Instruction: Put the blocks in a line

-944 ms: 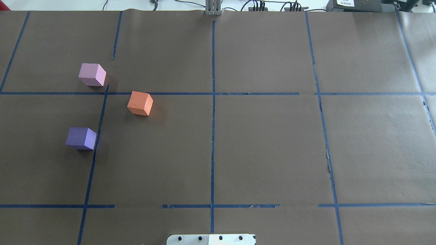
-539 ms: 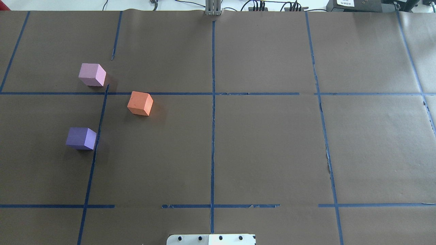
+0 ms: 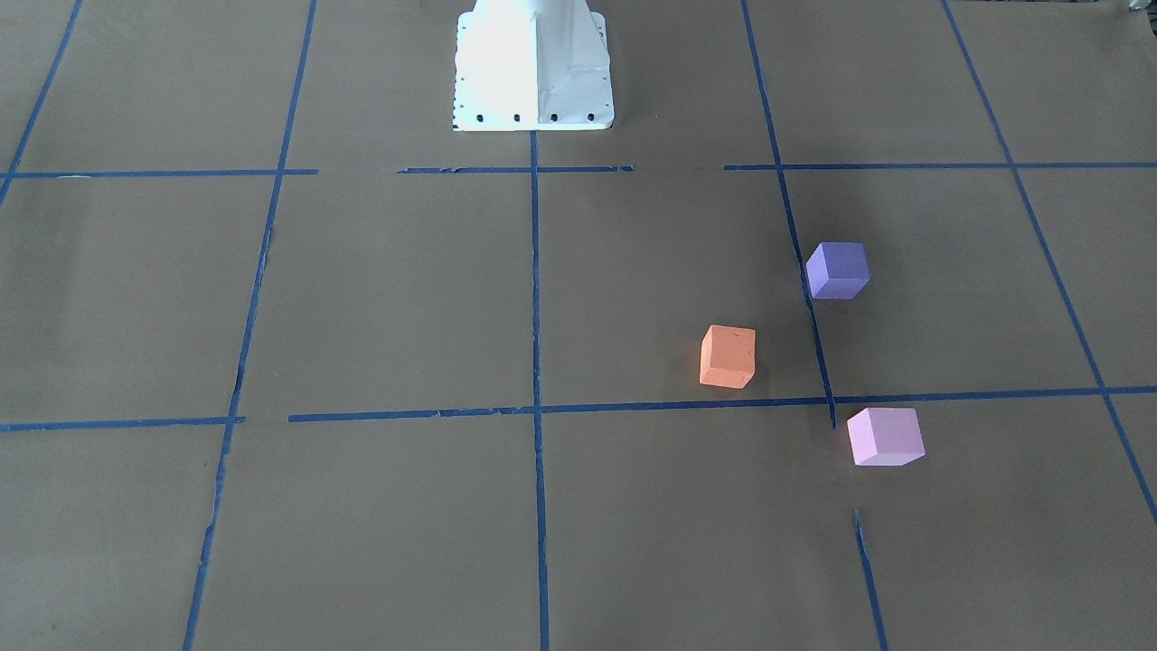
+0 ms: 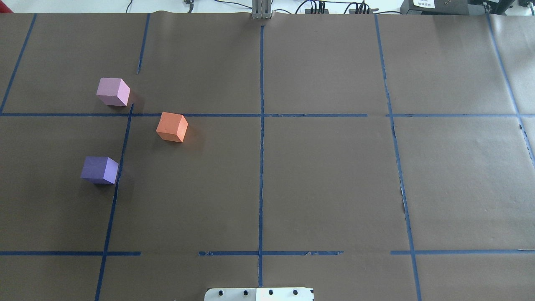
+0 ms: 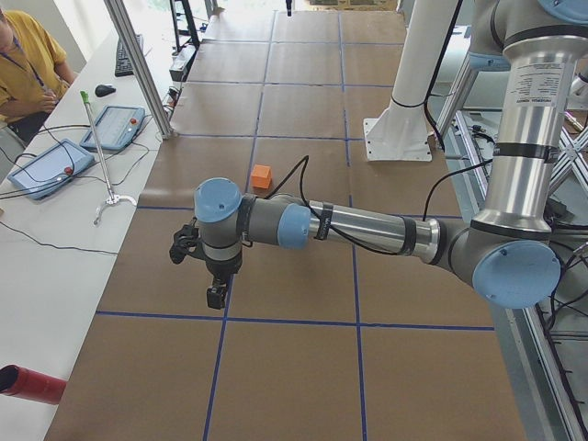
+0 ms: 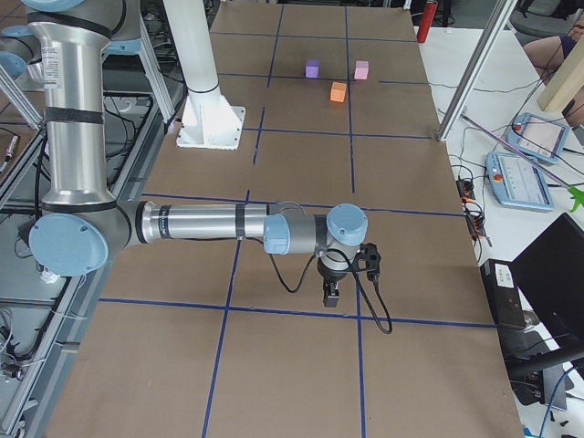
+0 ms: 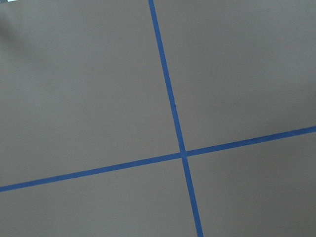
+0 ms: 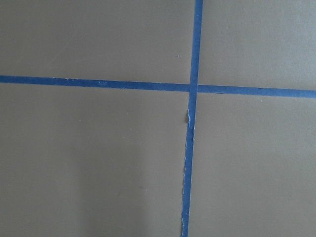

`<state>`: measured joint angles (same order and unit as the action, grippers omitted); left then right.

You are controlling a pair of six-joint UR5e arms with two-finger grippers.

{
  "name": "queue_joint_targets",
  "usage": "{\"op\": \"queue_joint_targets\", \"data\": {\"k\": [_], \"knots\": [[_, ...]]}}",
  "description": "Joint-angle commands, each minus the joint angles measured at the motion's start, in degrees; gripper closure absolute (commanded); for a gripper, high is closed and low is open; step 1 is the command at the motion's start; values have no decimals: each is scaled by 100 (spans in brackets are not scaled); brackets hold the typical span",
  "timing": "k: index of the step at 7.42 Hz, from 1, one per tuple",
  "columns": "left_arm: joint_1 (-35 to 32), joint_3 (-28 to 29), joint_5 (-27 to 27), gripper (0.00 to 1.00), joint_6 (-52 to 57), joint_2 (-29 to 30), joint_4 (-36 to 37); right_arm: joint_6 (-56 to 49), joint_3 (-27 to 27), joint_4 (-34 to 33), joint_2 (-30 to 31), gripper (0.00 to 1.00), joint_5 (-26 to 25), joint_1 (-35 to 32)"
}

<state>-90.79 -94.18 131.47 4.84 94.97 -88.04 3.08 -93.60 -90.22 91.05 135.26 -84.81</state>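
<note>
Three cubes sit apart on the brown table on my left side, not in a line. The orange block (image 4: 171,127) (image 3: 728,356) is nearest the middle. The pale pink block (image 4: 113,91) (image 3: 885,436) lies farther out. The violet-blue block (image 4: 100,170) (image 3: 838,269) lies closer to my base. My left gripper (image 5: 216,296) hangs over bare table at the left end, far from the blocks. My right gripper (image 6: 331,297) hangs over bare table at the right end. Both show only in the side views, so I cannot tell whether they are open or shut. The wrist views show only paper and tape.
Blue tape lines (image 4: 261,125) form a grid on the paper. My white base plate (image 3: 533,68) stands at the table's near middle. An operator (image 5: 23,64), tablets (image 5: 115,127) and a metal post (image 5: 138,64) line the far side.
</note>
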Motion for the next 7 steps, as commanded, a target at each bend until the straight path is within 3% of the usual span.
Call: {"op": "queue_joint_targets", "data": {"k": [1, 4, 7], "knots": [[0, 57, 264, 0, 43, -22, -19, 0, 0, -4, 0, 0, 0, 0], [175, -99, 791, 1, 0, 12, -20, 0, 0, 5, 0, 0, 0, 0], [1254, -714, 976, 1, -1729, 293, -38, 0, 0, -4, 0, 0, 0, 0]]}}
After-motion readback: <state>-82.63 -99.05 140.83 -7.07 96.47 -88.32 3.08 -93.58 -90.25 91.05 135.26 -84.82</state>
